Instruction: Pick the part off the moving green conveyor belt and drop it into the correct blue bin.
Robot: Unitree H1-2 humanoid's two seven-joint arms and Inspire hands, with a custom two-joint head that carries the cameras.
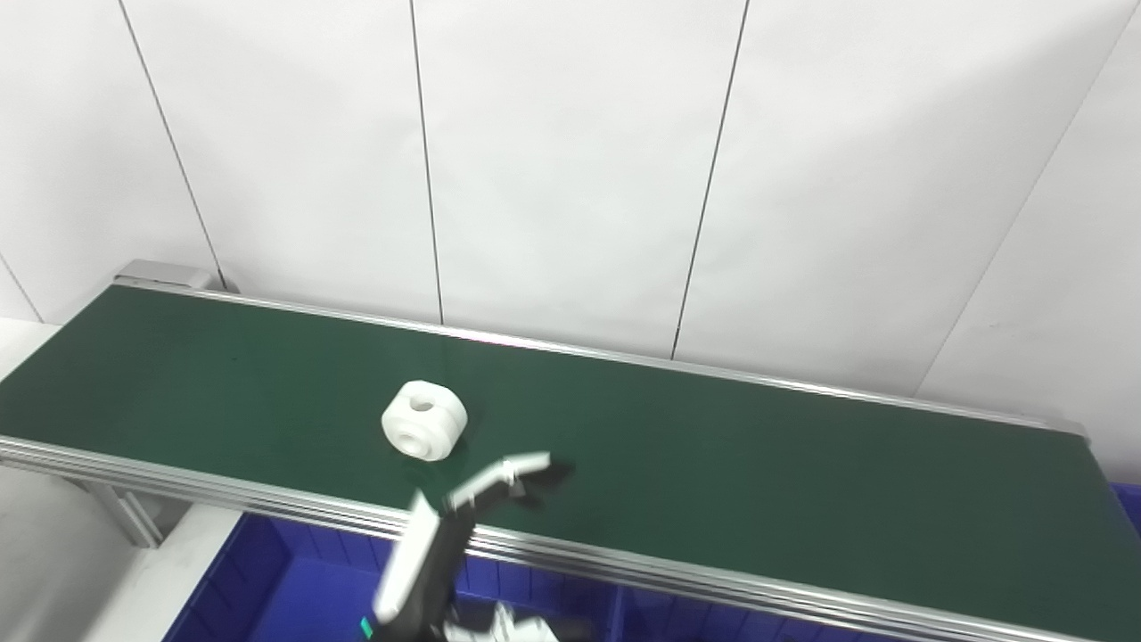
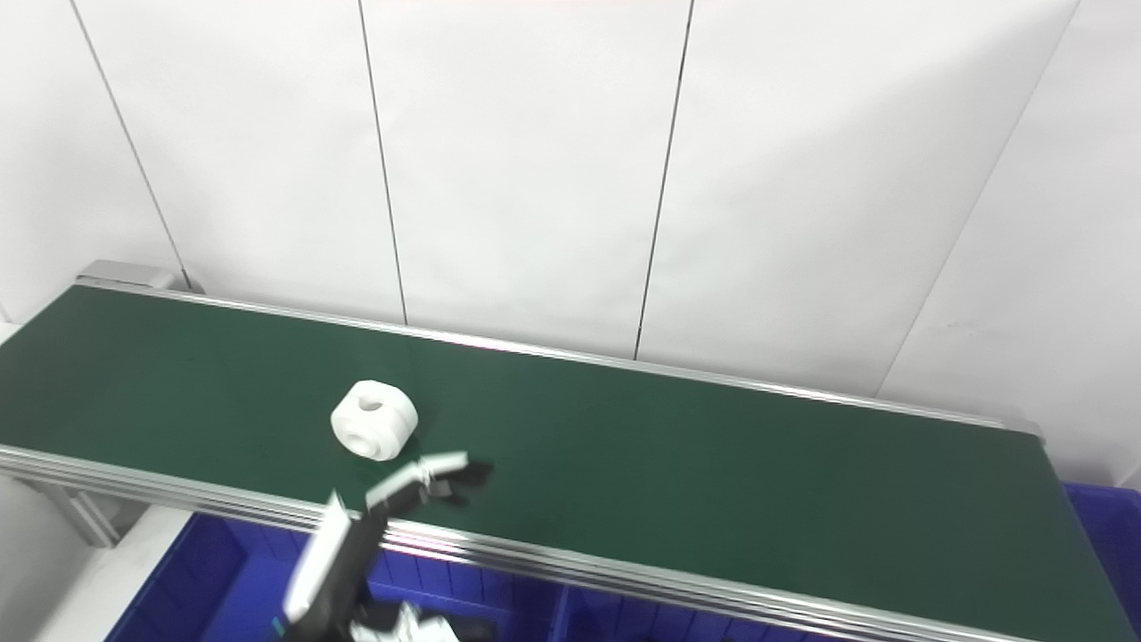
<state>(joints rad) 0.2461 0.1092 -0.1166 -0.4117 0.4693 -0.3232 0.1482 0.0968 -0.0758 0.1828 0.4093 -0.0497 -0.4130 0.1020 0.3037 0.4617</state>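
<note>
Part: white round part (image 1: 424, 420) with a bore through it, lying on the green conveyor belt (image 1: 713, 464), left of middle, nearer the front rail than the back.
Hand: left hand (image 1: 499, 486) reaches over the belt's front rail, just right of and in front of the part, not touching it; it is motion-blurred.
Fingers: the fingers (image 1: 526, 464) look extended and spread, holding nothing; the exact opening is hard to read through the blur.
Right hand: not in view.
Bins: blue bins (image 1: 267, 580) sit below the front rail; which one is correct cannot be told.
Step in hand: closing in for the grasp, judged from the pose.
Doing it well: match the belt's travel, straddle the part's rounded sides, close firmly only once centred, and lift clear of the rail before moving over a bin.
</note>
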